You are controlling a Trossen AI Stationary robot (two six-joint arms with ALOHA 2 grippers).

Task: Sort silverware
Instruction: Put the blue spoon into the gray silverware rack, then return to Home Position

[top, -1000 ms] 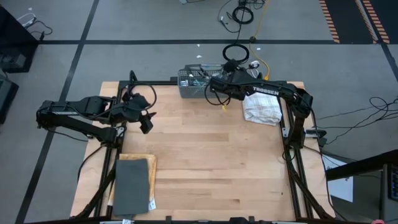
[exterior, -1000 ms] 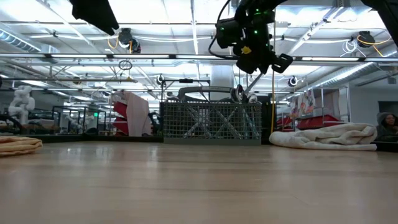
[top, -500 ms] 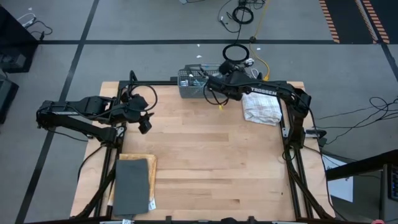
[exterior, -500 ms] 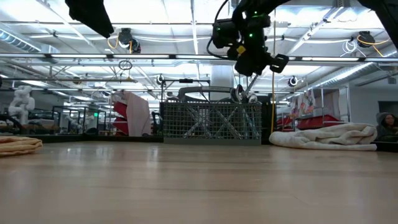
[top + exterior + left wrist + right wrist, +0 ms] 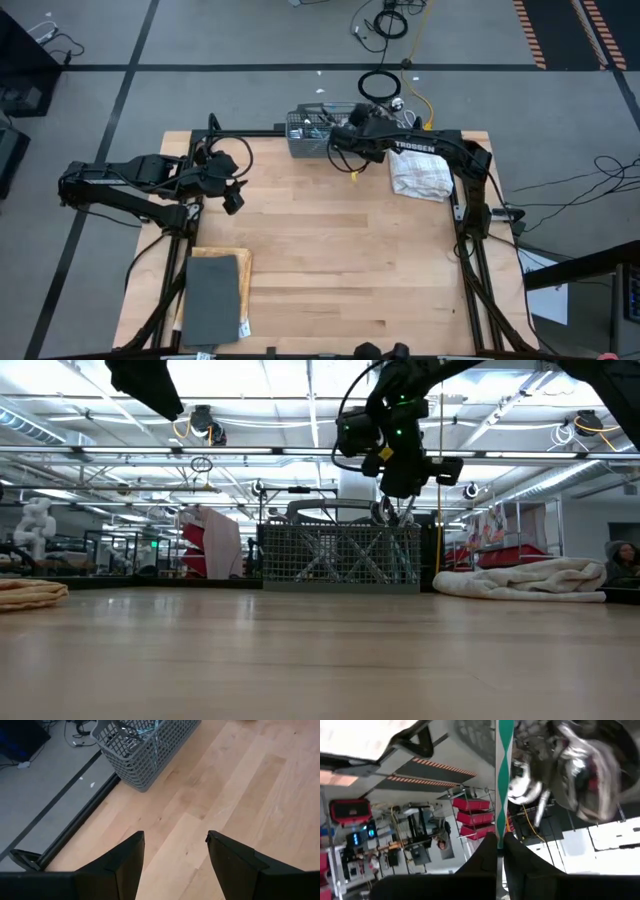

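So the silverware [image 5: 316, 122] is all standing more or less upright in the grey wire-mesh basket [image 5: 310, 132] at the far edge of the wooden tabletop [image 5: 330, 250], shiny heads poking over the rim. The right gripper [image 5: 343, 136] is right at the basket's end nearest the crumpled white towel [image 5: 420, 175], hanging just above the rim. In its wrist view the fingers [image 5: 485, 852] are pinched together on a thin green-and-white patterned handle [image 5: 500, 775], and that handle's long axis runs straight out in line with the fingers. My guess is the next move is letting the utensil go into the basket.

The left gripper [image 5: 232, 196] is way off on the other side, hovering over bare wood with its fingers [image 5: 122, 857] wide apart, so the right arm is clearly the nearer one.

Compared with a second ago, the right gripper has slid a bit toward the basket and twisted round. The left arm hasn't budged.
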